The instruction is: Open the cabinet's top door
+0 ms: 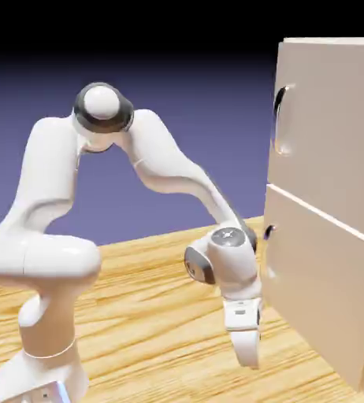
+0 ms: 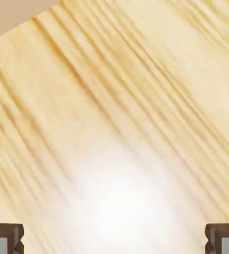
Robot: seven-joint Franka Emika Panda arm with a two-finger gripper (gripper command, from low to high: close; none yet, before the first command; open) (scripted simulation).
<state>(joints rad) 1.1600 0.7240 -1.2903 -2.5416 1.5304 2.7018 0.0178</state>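
Two tool fingers (image 2: 5, 238) wide apart, beige edge (image 2: 15, 17) beyond wood (image 2: 111, 99).

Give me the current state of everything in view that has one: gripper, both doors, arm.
Gripper: open, nothing between the fingertips, pointing down.
Top door: shut.
Lower door: shut.
Arm: bent, hand low beside the cabinet, off the arched handle.
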